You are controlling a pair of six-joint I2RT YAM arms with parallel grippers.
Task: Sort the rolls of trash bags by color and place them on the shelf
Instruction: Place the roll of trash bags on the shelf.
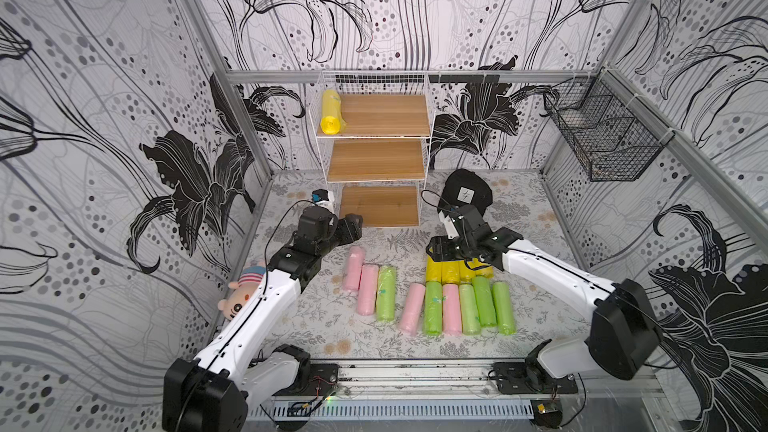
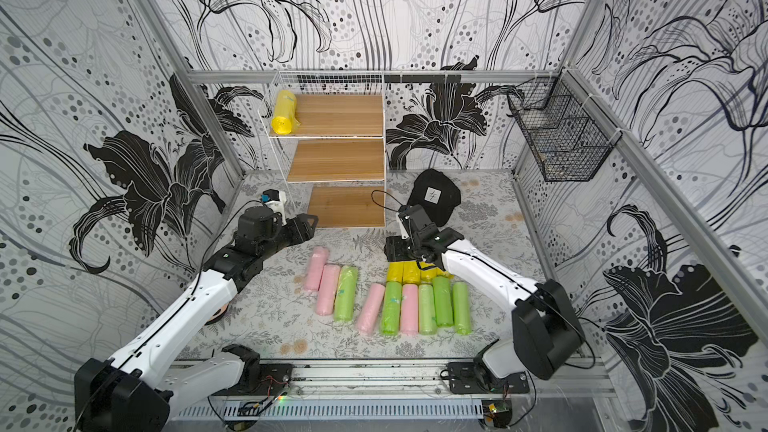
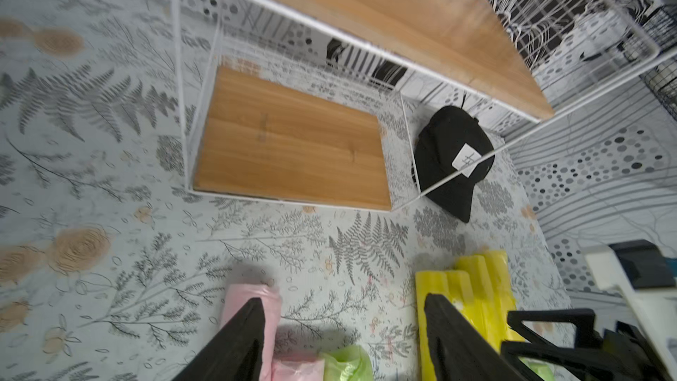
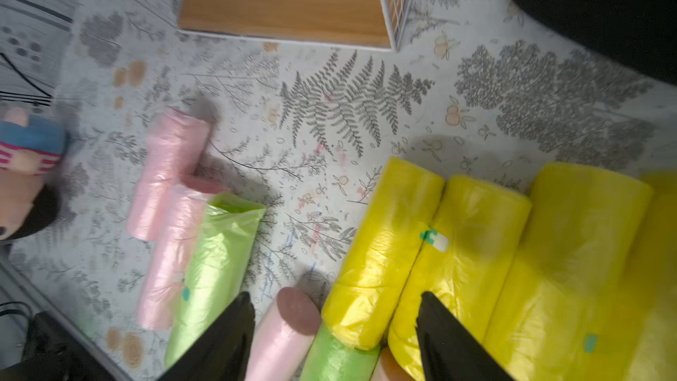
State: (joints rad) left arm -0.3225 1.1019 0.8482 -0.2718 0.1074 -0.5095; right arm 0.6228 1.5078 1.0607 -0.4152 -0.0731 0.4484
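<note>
One yellow roll (image 1: 330, 118) lies on the left of the top board of the shelf (image 1: 390, 116), a white wire rack with three wooden boards. Several yellow rolls (image 1: 442, 272) lie side by side on the table, and in front of them is a row of pink rolls (image 1: 368, 290) and green rolls (image 1: 484, 301). My right gripper (image 4: 335, 306) is open just above the leftmost yellow roll (image 4: 388, 236), with its fingers astride it. My left gripper (image 3: 344, 309) is open and empty, above the table in front of the bottom board (image 3: 289, 152), beyond the pink rolls (image 3: 252, 298).
A black cap (image 1: 465, 193) lies to the right of the shelf. A plush toy (image 1: 245, 292) sits at the left edge, under my left arm. A black wire basket (image 1: 602, 135) hangs on the right wall. The small white and blue object (image 1: 324, 197) left of the shelf is part of my left arm's wrist.
</note>
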